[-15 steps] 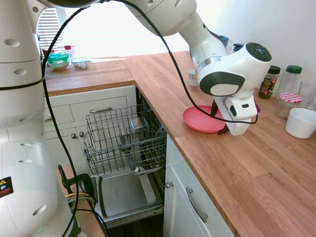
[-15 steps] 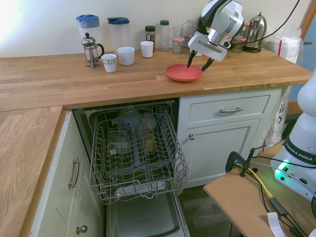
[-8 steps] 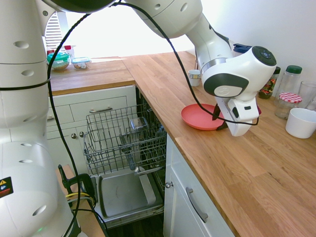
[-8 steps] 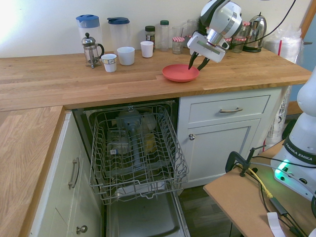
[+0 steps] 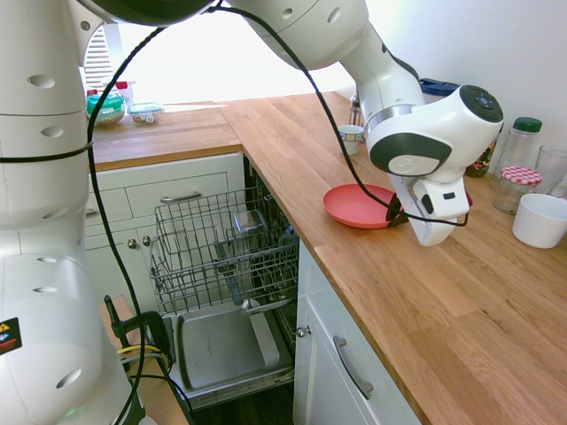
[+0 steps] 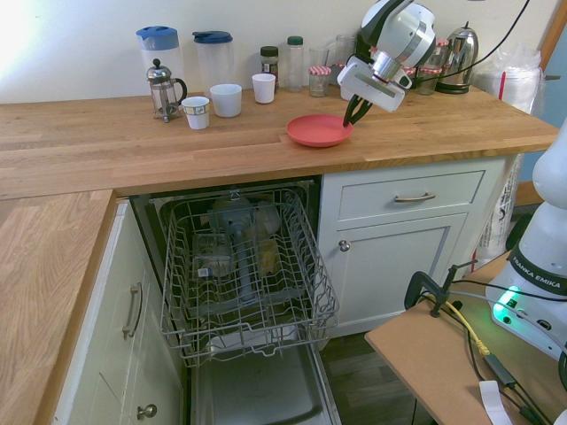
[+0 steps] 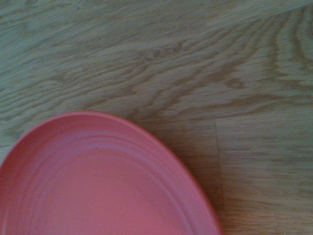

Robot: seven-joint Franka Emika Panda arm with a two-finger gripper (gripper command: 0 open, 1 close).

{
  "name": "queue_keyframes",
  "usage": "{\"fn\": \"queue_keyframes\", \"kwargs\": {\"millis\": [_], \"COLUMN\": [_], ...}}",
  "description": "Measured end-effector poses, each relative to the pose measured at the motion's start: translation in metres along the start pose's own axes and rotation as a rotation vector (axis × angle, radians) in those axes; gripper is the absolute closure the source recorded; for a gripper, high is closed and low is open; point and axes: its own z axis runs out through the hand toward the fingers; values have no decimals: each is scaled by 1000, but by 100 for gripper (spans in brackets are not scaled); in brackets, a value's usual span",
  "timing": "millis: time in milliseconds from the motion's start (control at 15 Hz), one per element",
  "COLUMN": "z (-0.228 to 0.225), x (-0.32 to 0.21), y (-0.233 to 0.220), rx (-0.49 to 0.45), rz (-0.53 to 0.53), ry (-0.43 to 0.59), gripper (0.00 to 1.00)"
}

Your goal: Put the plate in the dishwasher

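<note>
Wooden countertop (image 5: 443, 301) bears the round coral-red plastic plate (image 5: 356, 205); the white arm's gripper (image 6: 353, 112) pinches its rim.

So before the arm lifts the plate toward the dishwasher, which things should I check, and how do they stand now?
1. Gripper closed on the rim of the coral-red plate: ok, fingers pinched at its edge.
2. Plate free of the worktop: not ok, it looks to be resting on the wood.
3. Dishwasher door open: ok.
4. Wire rack pulled out: ok.
5. Free slot in the rack: cannot tell, some items already stand there.
6. Grip firm enough: cannot tell.
</note>
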Motion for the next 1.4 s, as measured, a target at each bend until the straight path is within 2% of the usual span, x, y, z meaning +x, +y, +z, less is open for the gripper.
{"fn": "queue_keyframes", "kwargs": {"millis": [333, 533, 733, 867, 1200, 1400], "z": [-40, -89, -123, -128, -97, -73], "x": [-14, -53, -134, -196, -357, -419], "y": [-22, -43, -62, -69, -69, -57], "rx": [64, 82, 60, 39, -57, -132], "rz": [-106, -249, -433, -548, -838, -979], "ry": [11, 69, 188, 275, 490, 596], "gripper": [100, 100, 100, 100, 100, 100]}}
